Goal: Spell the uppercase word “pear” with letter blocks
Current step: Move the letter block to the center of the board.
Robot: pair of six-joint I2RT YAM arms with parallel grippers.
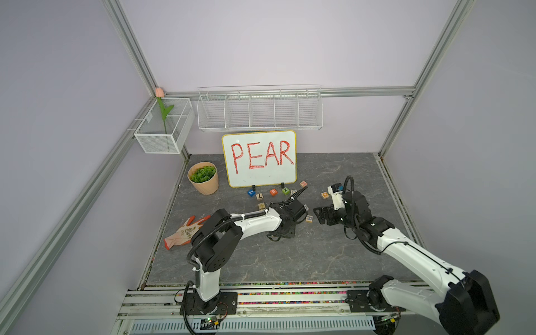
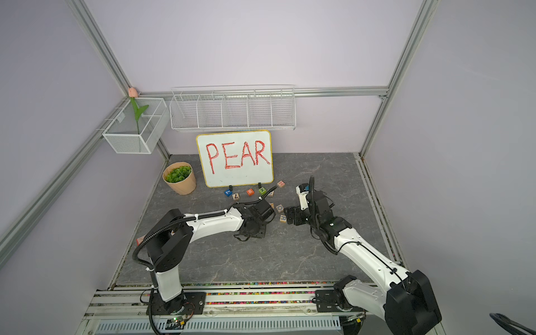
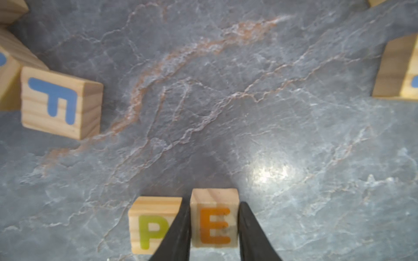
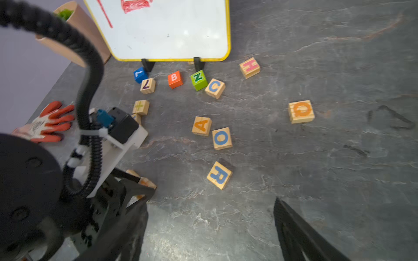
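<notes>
In the left wrist view my left gripper (image 3: 214, 204) is shut on the orange E block (image 3: 213, 223), one black finger on each side face. The yellow P block (image 3: 151, 226) sits close beside it, just before the E as the letters read, and one finger covers part of it. I cannot tell whether the E touches the tabletop. The orange A block (image 4: 201, 125) and the blue R block (image 4: 219, 175) lie loose ahead of my right gripper (image 4: 210, 210). That gripper is open over bare table, just right of the R block (image 1: 309, 218).
A whiteboard (image 1: 259, 158) reading PEAR stands at the back, with blue (image 1: 251, 192), orange-red (image 1: 273, 191) and green (image 1: 285, 190) cubes before it. Wooden O (image 4: 222, 138), C (image 4: 214, 88), H (image 4: 249, 67) and F (image 3: 61, 102) blocks lie around. A plant pot (image 1: 203, 178) and a glove (image 1: 185, 232) sit at left.
</notes>
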